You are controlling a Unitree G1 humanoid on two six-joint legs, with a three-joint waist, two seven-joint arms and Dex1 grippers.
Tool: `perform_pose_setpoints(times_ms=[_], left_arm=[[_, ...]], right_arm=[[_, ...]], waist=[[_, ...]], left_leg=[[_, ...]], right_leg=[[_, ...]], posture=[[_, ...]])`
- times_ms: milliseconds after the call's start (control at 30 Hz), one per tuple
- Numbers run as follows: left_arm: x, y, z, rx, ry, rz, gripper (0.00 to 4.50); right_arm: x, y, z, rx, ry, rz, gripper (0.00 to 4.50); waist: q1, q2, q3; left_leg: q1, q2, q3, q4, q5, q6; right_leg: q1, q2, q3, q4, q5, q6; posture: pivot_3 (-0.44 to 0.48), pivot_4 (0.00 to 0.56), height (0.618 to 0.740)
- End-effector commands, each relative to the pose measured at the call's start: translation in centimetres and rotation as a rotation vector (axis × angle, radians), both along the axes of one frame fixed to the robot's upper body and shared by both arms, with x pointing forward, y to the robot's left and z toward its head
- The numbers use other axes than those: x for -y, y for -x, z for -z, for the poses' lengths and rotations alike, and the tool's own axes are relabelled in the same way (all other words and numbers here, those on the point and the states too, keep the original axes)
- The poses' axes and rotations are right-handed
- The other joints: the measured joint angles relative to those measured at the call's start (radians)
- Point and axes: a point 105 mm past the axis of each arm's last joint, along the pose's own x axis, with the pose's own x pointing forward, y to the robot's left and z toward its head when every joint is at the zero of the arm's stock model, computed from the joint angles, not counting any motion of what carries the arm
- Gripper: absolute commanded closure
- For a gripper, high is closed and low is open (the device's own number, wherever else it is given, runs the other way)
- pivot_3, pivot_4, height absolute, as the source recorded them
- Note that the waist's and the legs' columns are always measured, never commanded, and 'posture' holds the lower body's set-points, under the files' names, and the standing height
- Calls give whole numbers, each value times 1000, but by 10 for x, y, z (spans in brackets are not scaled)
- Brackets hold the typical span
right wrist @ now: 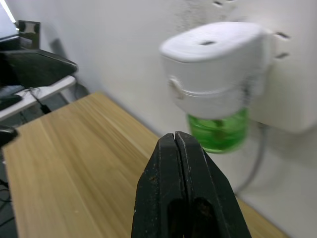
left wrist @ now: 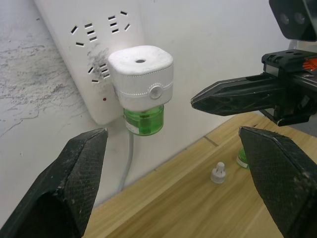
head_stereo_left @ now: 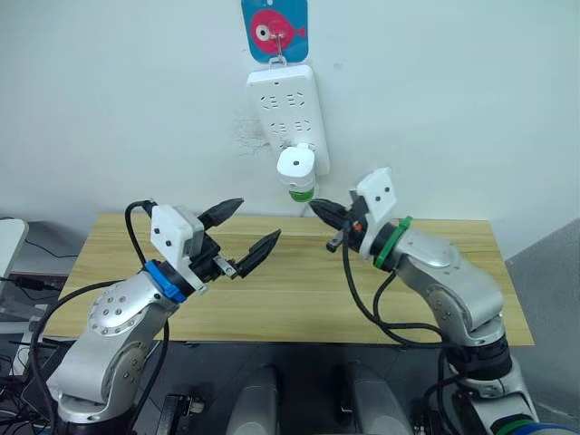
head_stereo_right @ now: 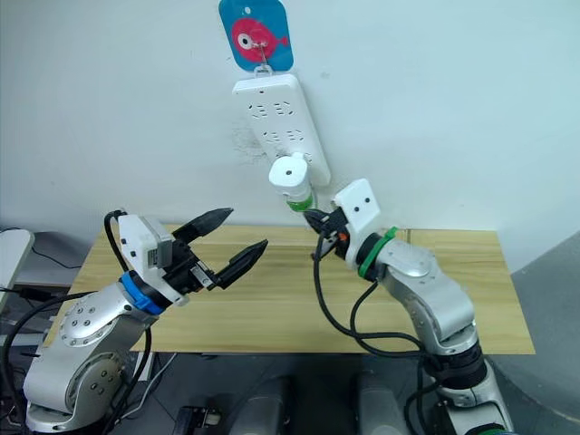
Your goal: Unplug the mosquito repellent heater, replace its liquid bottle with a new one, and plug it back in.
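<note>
The white mosquito repellent heater (head_stereo_left: 296, 165) is plugged into the lowest socket of the wall power strip (head_stereo_left: 288, 104), with its green liquid bottle (left wrist: 143, 119) screwed in underneath. My right gripper (head_stereo_left: 317, 208) is shut on nothing, its tip just below and right of the heater and pointing at the bottle (right wrist: 218, 131). My left gripper (head_stereo_left: 258, 221) stands wide open over the table, left of and below the heater. On the table near the wall sit a small white cap (left wrist: 218, 172) and another green bottle (left wrist: 241, 157), partly hidden by my left finger.
A wooden table (head_stereo_left: 290, 290) stands against the white wall. The power strip hangs from a blue hook plate with a red fish (head_stereo_left: 275, 29). Its grey cable (left wrist: 128, 163) drops behind the table. Cables and equipment lie at the far left (head_stereo_left: 14, 272).
</note>
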Motion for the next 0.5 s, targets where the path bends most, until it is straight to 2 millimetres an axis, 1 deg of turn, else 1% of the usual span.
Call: perform_pose_setpoints(times_ms=[33, 133, 300, 500], left_arm=[[0, 6, -13, 56, 1, 4, 0], [-2, 6, -14, 59, 1, 1, 0], [-1, 5, -15, 60, 0, 13, 0], [1, 4, -15, 60, -2, 20, 0]], right_arm=[[-9, 4, -14, 56, -30, -13, 4486], [-13, 1, -17, 70, -42, 5, 4486], [-13, -6, -19, 84, -50, 34, 4486], [-16, -9, -22, 89, -64, 33, 4486]], waist=[[2, 0, 0], [6, 0, 0], [9, 0, 0], [9, 0, 0]], left_leg=[[0, 0, 0, 0, 0, 0], [0, 0, 0, 0, 0, 0], [0, 0, -1, 0, 0, 0], [1, 0, -1, -1, 0, 0]], right_leg=[[1, 0, 0, -1, 0, 0], [1, 0, 0, -2, 0, 0], [2, 0, 0, -2, 0, 0], [2, 0, -1, -2, 0, 0]], posture=[[99, 254, 740], [100, 254, 740], [99, 256, 740], [96, 257, 740]])
